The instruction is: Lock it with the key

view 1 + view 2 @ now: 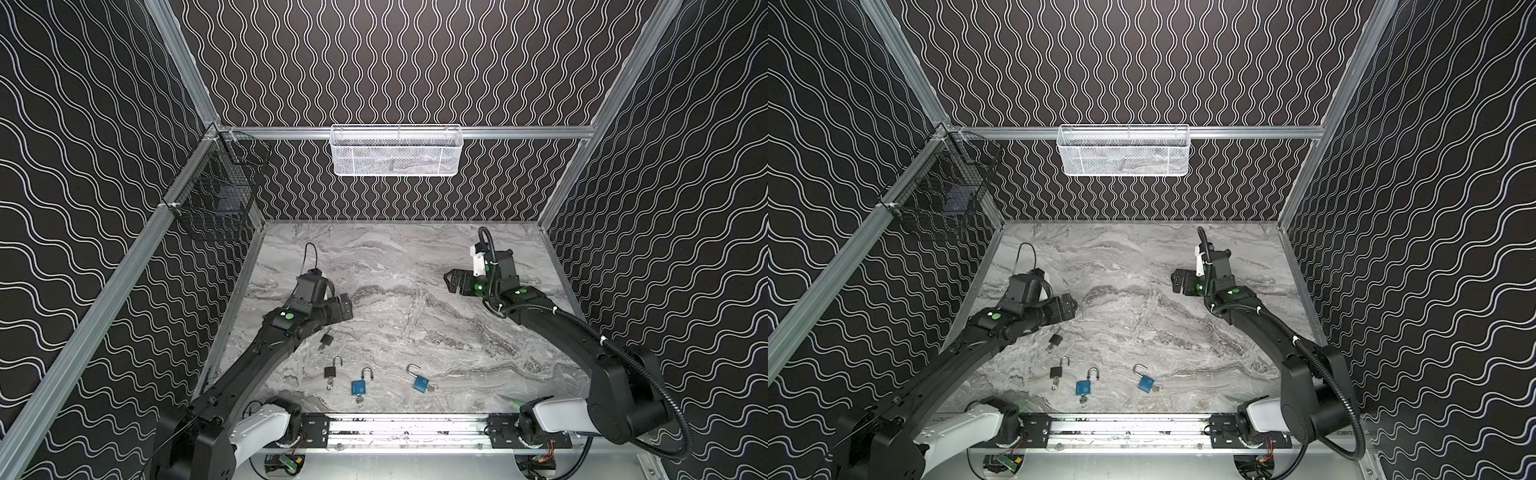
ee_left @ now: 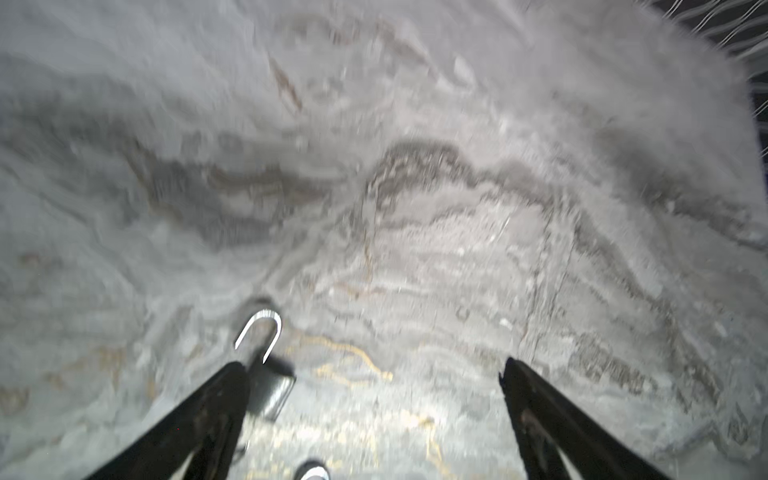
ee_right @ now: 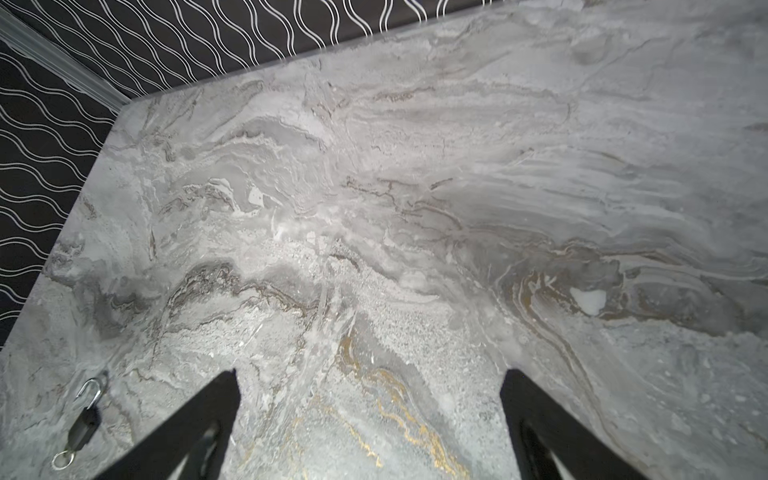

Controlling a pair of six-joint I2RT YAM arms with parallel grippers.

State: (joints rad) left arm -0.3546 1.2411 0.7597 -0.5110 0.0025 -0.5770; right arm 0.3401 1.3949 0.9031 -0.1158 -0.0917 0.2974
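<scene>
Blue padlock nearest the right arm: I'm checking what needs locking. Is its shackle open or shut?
Open. The blue padlock has one shackle end swung clear of its body in both top views.

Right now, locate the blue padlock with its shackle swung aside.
In both top views the swung-shackle blue padlock lies near the front edge of the table, to the right of the other blue padlock.

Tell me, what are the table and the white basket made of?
The table looks like polished grey marble, or a print of it: swirly veins, soft glare. The white basket looks like painted metal mesh: the wall shows through its tiny holes.
</scene>
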